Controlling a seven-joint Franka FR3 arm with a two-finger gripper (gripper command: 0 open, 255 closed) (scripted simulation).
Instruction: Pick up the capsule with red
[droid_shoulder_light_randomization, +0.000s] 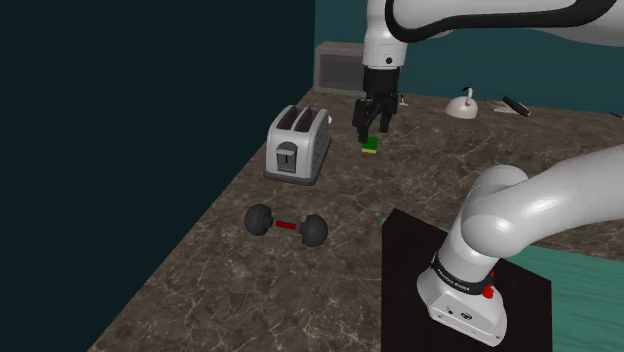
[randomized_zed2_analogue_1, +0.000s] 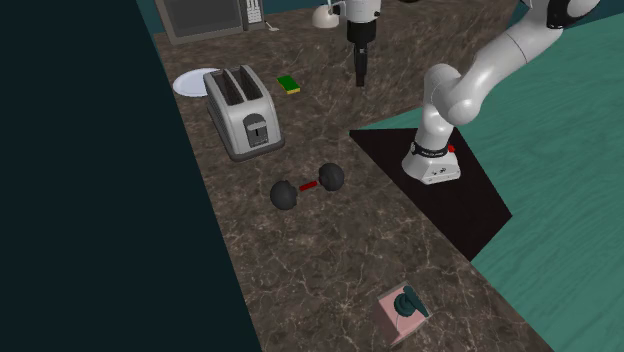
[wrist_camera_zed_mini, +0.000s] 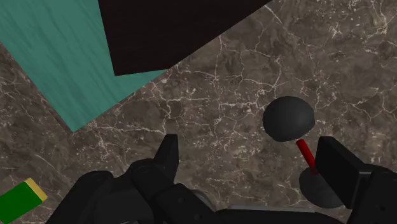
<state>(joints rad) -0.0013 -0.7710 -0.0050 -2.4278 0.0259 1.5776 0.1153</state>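
On the counter, capsule (droid_shoulder_light_randomization: 287, 225) (randomized_zed2_analogue_1: 307, 186) (wrist_camera_zed_mini: 289, 119): we find it lying flat on the brown marbled counter (droid_shoulder_light_randomization: 250, 290). It is in front of the toaster's (droid_shoulder_light_randomization: 297, 143) lever face, apart from it, and is made of two dark balls joined by a thin red rod.
Gripper (droid_shoulder_light_randomization: 375, 125) (randomized_zed2_analogue_1: 360, 75) (wrist_camera_zed_mini: 251, 149): we see its fingers spread with nothing between them. It hangs above the counter near the green sponge (droid_shoulder_light_randomization: 370, 146), well apart from the capsule.
Wrist view: we see the capsule off toward one finger, its nearer ball partly hidden behind that finger.
Weight: we judge it fairly light but solid, with the mass in the two ends.
Stiffness: we expect it to be rigid, so a firm squeeze should not deform it.
Surface: the balls look smooth and round, and we think flat pads would slide off them.
Hold: we would take the red rod at its middle, with the fingers set across it. The balls on either side then stop it slipping lengthwise.
Approach: the rod is thin and sits low, so we judge the fingers must come close to the counter and close nearly all the way.
Risk: we think a nudge on a ball could roll or spin it.
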